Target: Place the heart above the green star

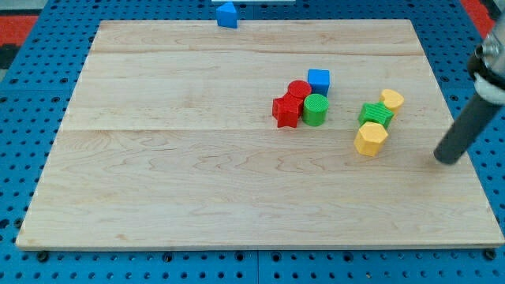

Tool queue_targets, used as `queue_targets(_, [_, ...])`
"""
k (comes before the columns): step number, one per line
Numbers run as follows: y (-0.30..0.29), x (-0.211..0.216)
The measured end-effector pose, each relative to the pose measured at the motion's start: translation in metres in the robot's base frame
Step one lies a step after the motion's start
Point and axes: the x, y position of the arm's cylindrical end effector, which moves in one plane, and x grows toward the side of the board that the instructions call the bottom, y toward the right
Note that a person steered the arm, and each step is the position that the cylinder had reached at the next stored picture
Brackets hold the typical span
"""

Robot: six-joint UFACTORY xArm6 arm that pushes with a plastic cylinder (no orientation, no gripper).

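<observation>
Rod at the board's right edge

My tip [447, 160] rested on the wooden board [237, 181] close to its right edge, roughly halfway between the top-right and bottom-right corners. The dark rod slanted up and toward the view's right from there, leaving the board's edge. Its upper end met a pale, rounded mount at the frame's right border, only partly visible.

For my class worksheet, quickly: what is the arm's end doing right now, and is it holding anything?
My tip: a bare rod, holding nothing, touching no block, on the board to the view's right of the yellow hexagon.
</observation>
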Motion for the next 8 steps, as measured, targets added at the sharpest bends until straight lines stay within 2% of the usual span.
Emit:
queue_targets(2, [-0.032,-0.056])
queue_targets(4, [-0.061,-0.093])
queue_targets(5, [-0.076,-0.065])
queue_targets(6, [-0.088,-0.058])
queue_targets(8, [-0.073,-0.053])
